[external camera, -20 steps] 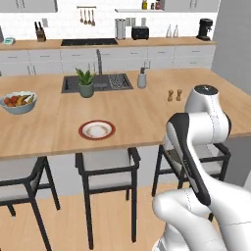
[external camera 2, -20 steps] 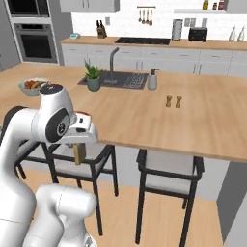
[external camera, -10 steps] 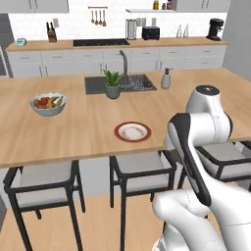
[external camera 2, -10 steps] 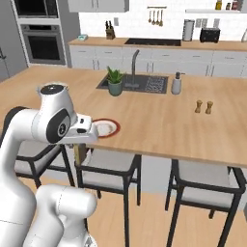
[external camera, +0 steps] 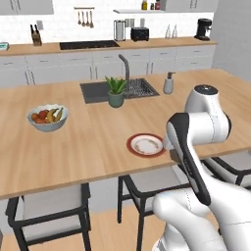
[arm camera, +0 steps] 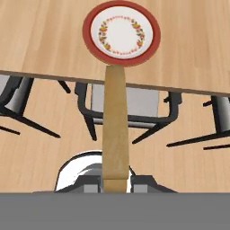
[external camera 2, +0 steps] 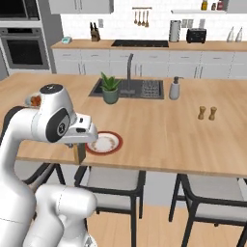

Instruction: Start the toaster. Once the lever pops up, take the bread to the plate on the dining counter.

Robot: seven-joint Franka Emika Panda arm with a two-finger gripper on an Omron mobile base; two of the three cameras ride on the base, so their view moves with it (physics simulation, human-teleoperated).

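Fruit bowl point(external camera: 47, 117) sits at the far left of the dining counter point(external camera: 88, 147), holding what look like apples and a banana; right of it a potted plant point(external camera: 116, 92) stands at the near edge of the dark inset sink point(external camera: 98, 91), and a soap dispenser point(external camera: 168, 83) stands past the sink's right end. On the back counter against the white-tiled wall, the black toaster point(external camera: 139, 34) is well apart from everything in play. Near the front edge of the dining counter lies the plate point(external camera: 145, 145), red-brown rimmed and bare. Left of it, in the right base view, the gripper point(external camera 2: 78, 148) hangs just off the counter's front edge, above the stools point(external camera 2: 117, 185), jaws narrowed onto the bread point(arm camera: 116, 126). The hand view shows the tan slice pinched edge-on by its lower end, its far end pointing at the plate. Farther right, salt and pepper shakers point(external camera 2: 207, 113) stand clear of the path.

The step in hand looks like the delivery. To do it well, the slice should be carried forward over the counter lip with enough height that its free end does not catch the wood, brought over the pale centre, tipped toward flat, lowered close, and only then let go, so it does not tumble off the rim.
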